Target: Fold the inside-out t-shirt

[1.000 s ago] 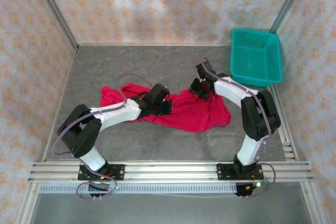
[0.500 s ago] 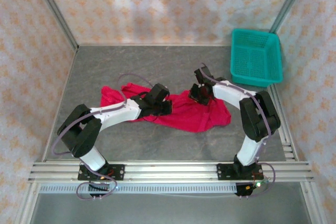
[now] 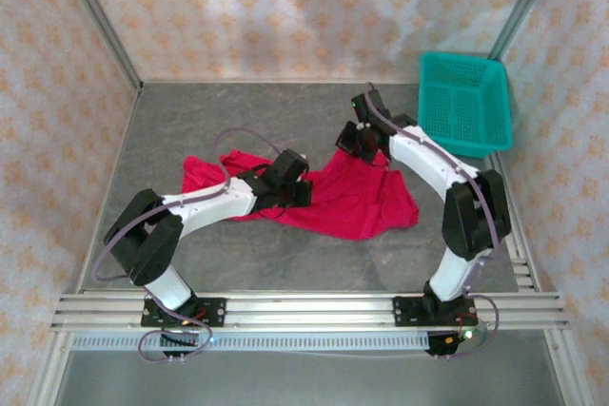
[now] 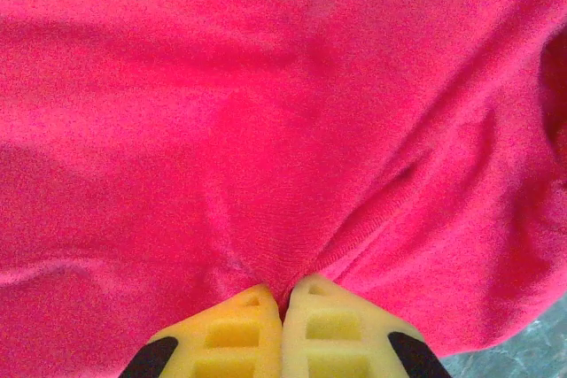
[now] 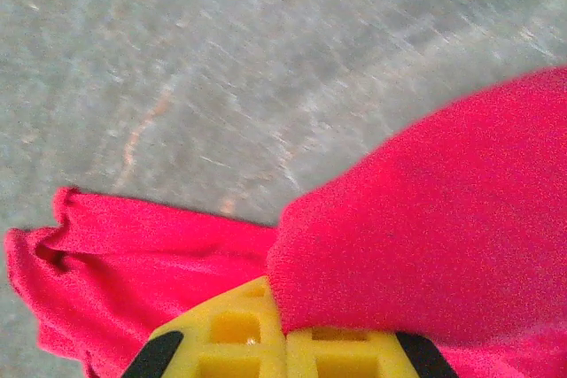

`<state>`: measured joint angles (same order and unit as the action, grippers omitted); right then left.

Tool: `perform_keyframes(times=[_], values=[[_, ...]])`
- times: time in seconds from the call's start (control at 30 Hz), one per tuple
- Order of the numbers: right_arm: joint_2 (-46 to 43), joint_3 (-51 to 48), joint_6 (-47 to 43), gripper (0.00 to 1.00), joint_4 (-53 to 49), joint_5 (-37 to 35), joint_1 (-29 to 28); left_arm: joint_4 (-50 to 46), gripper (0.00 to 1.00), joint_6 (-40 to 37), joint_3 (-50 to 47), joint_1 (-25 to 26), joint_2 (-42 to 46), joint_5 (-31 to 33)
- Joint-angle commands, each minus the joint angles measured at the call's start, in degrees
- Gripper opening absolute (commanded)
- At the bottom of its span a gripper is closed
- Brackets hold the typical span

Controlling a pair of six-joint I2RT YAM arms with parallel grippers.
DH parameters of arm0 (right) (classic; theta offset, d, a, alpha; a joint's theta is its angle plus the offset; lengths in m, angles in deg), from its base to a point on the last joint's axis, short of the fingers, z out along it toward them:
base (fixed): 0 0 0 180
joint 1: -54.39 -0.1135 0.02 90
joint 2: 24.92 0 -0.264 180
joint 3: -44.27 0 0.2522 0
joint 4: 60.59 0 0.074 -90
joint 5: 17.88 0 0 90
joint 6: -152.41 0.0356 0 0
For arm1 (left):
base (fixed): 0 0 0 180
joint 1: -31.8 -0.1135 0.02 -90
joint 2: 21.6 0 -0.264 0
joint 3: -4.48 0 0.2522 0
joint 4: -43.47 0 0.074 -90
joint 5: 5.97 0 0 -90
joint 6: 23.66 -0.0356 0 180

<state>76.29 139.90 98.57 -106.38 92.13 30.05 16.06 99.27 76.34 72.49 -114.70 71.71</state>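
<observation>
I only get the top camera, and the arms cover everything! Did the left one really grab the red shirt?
Observer: Yes. In the left wrist view, the left gripper has its yellow jaws shut together on a ridge of the t-shirt.
Kid: What about the right one?
Observer: The right wrist view shows the right gripper with its jaws shut too. A puffy fold of the t-shirt bulges over one of them.
Kid: What's past that fold?
Observer: Bare grey table, and a rumpled hemmed edge of the t-shirt lying off to the left.
</observation>
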Motion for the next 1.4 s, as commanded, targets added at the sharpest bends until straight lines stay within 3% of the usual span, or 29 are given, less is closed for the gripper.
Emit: perform_keyframes(times=[0.0,0.07,0.13,0.27,0.33,0.43,0.6,0.77,0.8,1.07,1.23,1.3,1.37], values=[[9.3,5.8,-1.0,0.0,-0.8,0.6,0.6,-2.6,0.0,-4.7,2.4,0.6,-1.7,2.2],[14.4,9.8,-1.2,0.04,-1.2,2.5,0.9,-2.1,0.0,-5.1,2.4,0.6,-2.3,2.6],[16.8,12.0,-1.4,0.3,-2.4,3.3,1.5,-2.2,0.0,-5.2,2.4,0.4,-2.6,3.1],[12.0,8.3,-3.1,0.47,-3.1,1.6,2.8,-3.8,0.0,-4.9,3.1,-0.4,-1.7,2.7],[7.7,4.9,-4.3,0.49,-3.7,-0.1,3.6,-5.2,0.22,-4.5,3.7,-0.8,-0.3,3.3],[0.6,-1.6,-5.3,0.52,-3.0,-2.6,4.7,-7.8,0.42,-4.3,5.6,-1.1,2.6,4.8],[-6.1,-9.8,-4.9,0.48,-0.8,-3.1,5.4,-11.3,0.39,-6.0,10.8,-1.2,3.1,6.1],[-6.9,-13.2,-4.5,0.17,0.3,-2.0,5.4,-11.9,0.35,-8.1,16.1,-0.9,-2.9,2.4],[-6.8,-13.6,-4.5,0.15,0.3,-1.8,5.4,-12.0,0.37,-8.6,16.9,-0.9,-4.3,1.9],[-8.0,-16.6,-4.0,0.16,1.4,-0.3,5.4,-17.3,0.58,-15.0,28.1,-0.9,-17.4,3.0],[-9.6,-19.7,-2.9,0.19,3.1,1.2,5.2,-18.2,0.62,-16.7,34.7,-1.7,-24.9,3.8],[-10.2,-20.9,-2.4,0.19,3.7,1.7,5.0,-18.5,0.58,-17.0,36.8,-2.4,-27.5,3.6],[-10.7,-22.1,-1.9,0.19,4.9,2.1,4.4,-19.7,0.28,-17.1,38.8,-3.2,-29.7,3.2]])
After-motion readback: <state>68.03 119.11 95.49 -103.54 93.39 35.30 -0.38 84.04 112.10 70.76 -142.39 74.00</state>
